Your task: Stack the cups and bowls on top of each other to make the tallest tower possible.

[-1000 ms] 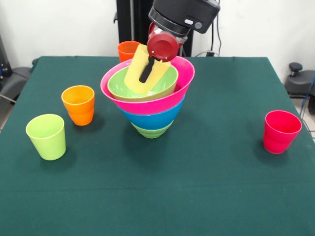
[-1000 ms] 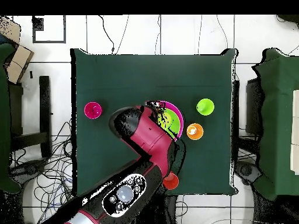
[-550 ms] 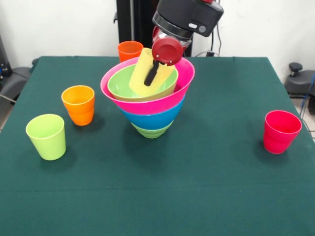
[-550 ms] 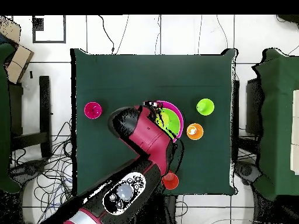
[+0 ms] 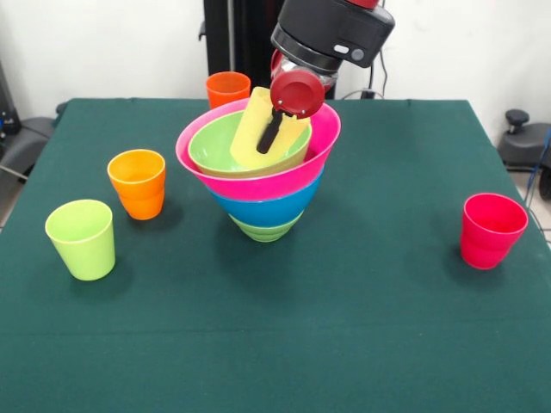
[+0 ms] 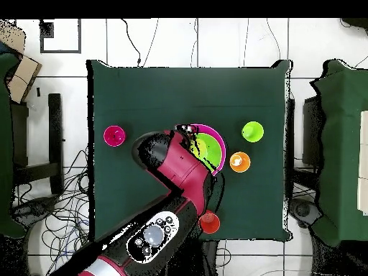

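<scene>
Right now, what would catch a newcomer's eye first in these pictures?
The nested stack of bowls at the table's middle: green at the bottom, then blue, then pink, with a light green bowl inside the pink one. The gripper holds a pale yellow cup tilted into that top bowl. Loose cups stand around: an orange cup and a lime cup at front-view left, a red cup far right.

Green-clothed table (image 5: 362, 344), white wall (image 5: 103, 43), white tiled floor (image 6: 215, 43), loose cables (image 6: 57, 208)

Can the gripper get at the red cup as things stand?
Probably not right away: the gripper looks occupied with the pale yellow cup over the bowls. The red cup itself stands alone and upright, nothing beside it.
</scene>
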Action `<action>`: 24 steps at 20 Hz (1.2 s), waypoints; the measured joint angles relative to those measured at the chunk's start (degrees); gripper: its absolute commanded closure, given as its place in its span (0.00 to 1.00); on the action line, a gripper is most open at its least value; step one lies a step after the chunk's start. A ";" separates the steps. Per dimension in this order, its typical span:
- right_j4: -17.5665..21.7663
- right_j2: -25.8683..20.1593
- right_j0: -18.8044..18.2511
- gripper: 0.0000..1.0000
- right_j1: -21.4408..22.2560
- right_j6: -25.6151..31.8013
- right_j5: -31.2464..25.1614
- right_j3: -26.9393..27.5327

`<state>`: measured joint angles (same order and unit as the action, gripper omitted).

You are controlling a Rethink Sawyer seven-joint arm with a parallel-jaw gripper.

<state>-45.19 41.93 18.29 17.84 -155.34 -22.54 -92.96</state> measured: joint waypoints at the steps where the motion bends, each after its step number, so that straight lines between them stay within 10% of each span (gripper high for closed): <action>1: 0.00 0.00 0.00 1.00 0.00 0.00 0.00 0.00; 24: 0.02 -0.85 -0.48 1.00 0.92 0.00 0.01 -1.52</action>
<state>-45.16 41.08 17.81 18.75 -155.34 -22.53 -94.48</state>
